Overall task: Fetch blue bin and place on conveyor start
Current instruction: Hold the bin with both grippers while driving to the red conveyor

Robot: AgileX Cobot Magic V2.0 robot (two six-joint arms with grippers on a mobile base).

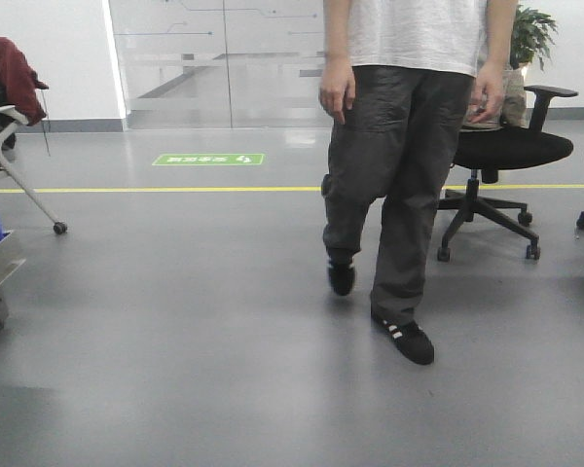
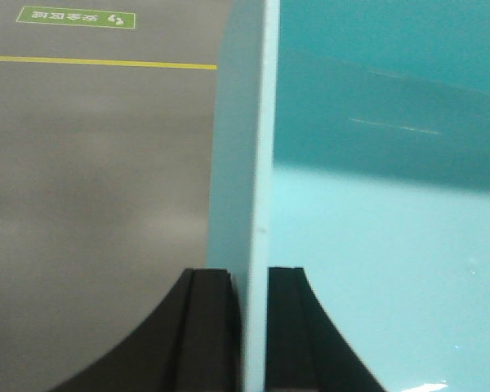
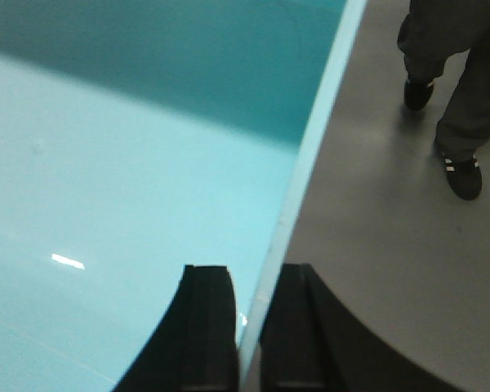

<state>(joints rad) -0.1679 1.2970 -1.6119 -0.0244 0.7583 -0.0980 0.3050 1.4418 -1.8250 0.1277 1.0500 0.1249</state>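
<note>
my left pincer is clamped on one wall of the blue bin, with the tub at its 3 o'clock. my right pincer is clamped on the opposite rim, with the tub at its 9 o'clock. the bin hangs between both arms, and i see no conveyor start, only a person at 12 o'clock.

One sign is visible: a green rectangular floor marking with white characters, lying on the grey floor just beyond the yellow line. In the front-facing view the characters are too small to read. In the left wrist view the marking is blurred. No text is legible.
</note>
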